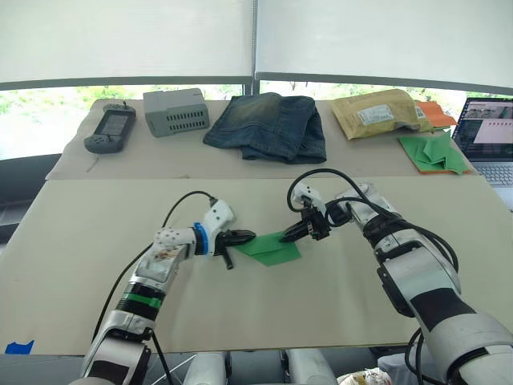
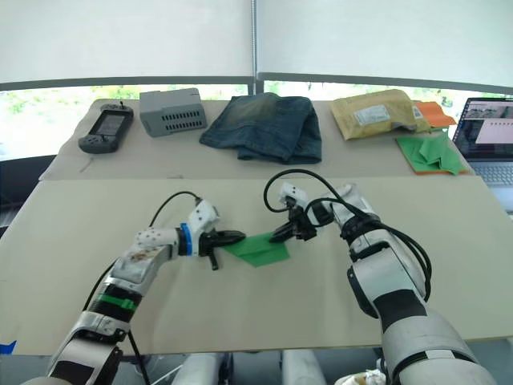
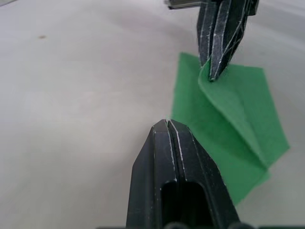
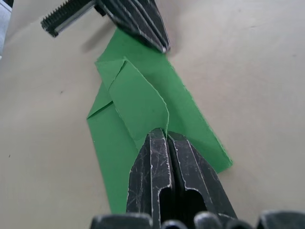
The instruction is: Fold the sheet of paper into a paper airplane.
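Green paper lies flat near middle of table, already folded into layers (one flap lifted a bit). Left gripper at paper's left end — fingers together, tips touching its edge, cannot tell if any paper is caught. Right gripper at paper's right end — fingers pinched on raised flap. Along far edge: jeans, grey box, envelope, heap of green pieces.
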